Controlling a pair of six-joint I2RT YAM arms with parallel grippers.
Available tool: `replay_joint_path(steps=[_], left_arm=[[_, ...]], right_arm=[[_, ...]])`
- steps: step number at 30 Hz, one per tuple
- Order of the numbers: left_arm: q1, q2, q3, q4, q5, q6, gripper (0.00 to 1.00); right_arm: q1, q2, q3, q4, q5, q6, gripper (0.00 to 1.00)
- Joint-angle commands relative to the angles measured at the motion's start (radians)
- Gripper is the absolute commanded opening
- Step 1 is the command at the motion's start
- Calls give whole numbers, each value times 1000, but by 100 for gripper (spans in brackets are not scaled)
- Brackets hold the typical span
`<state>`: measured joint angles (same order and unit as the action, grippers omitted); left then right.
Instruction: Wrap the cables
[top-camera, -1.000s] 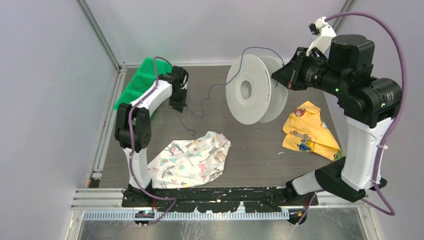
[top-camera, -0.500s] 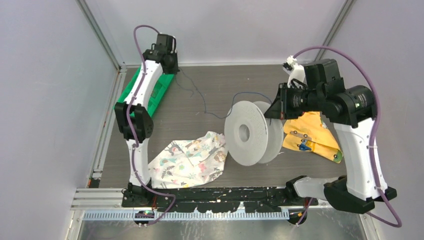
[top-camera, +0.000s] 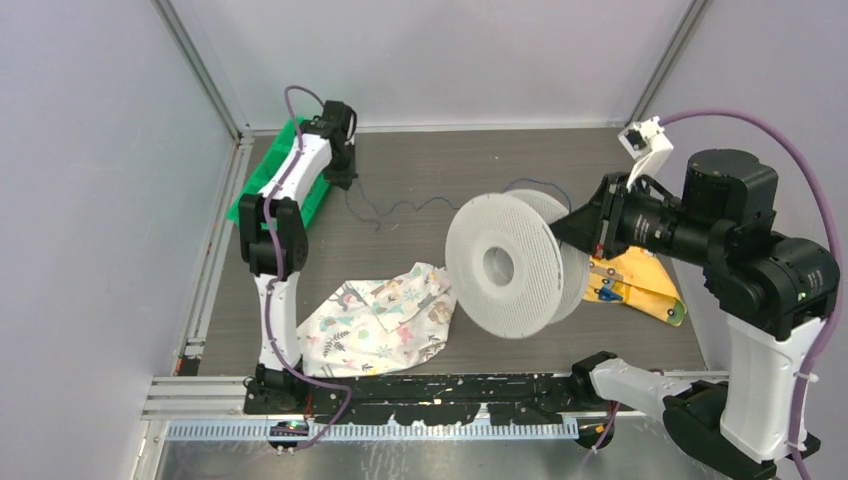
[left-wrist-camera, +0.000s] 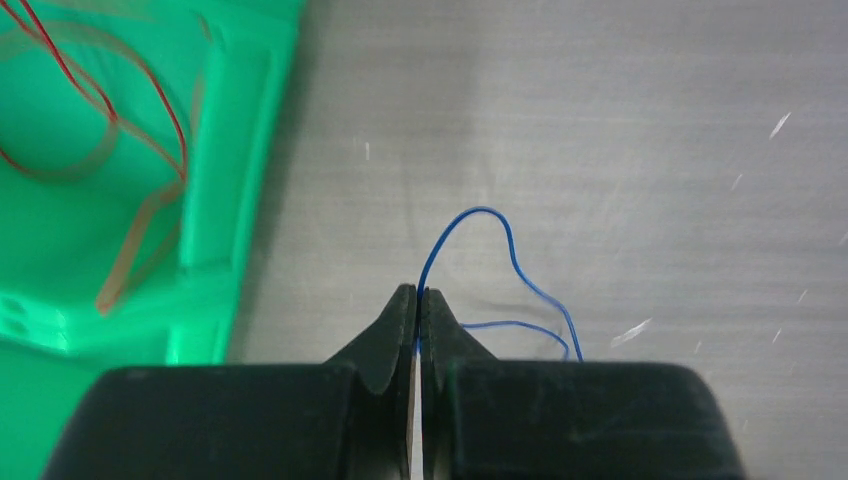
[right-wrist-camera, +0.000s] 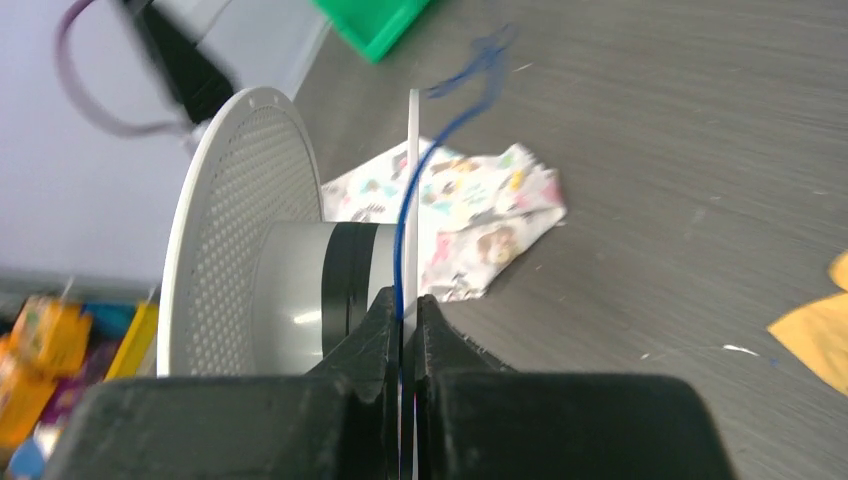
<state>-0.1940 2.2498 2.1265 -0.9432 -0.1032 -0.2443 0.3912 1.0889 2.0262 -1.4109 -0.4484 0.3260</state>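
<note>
Dark wood-grain tabletop lies under both arms, and my worry is the slack. The left gripper is pinched shut on the thin blue cable, and a wire that fine could slip out of the pads if the line goes taut. The loose run sagging across the table could also snag on the green bin just beside that hand or drag over the patterned cloth.

The right gripper is clamped on the rim of one disc of the spool, held off the table. An edge-only hold could let it twist. The cable seems to run into that same pinch, which may stop it from laying onto the hub.

From the left fingertips the cable arcs forward, then curls back down to their right. The spool sits well apart from that hand; its hub is just left of the right fingers.
</note>
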Motion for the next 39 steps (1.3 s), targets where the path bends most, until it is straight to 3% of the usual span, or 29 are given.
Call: replay_joint_path(steps=[1, 6, 11, 20, 30, 35, 39], left_arm=[[5, -239, -250, 87, 27, 19, 0], [7, -356, -417, 129, -17, 23, 0], [5, -351, -427, 84, 9, 36, 0], [-1, -442, -565, 72, 54, 10, 0], [-42, -532, -673, 0, 63, 10, 0], [-80, -632, -653, -49, 144, 30, 0], [-92, -683, -629, -110, 160, 55, 0]], right_arm=[[-1, 72, 42, 198, 330, 99, 1], [-1, 189, 147, 165, 445, 98, 1], [-1, 216, 155, 223, 545, 127, 1], [-4, 196, -17, 429, 875, 127, 1], [-102, 288, -20, 549, 826, 173, 1], [-127, 349, -52, 557, 888, 126, 1], [-173, 374, -91, 600, 846, 141, 1]])
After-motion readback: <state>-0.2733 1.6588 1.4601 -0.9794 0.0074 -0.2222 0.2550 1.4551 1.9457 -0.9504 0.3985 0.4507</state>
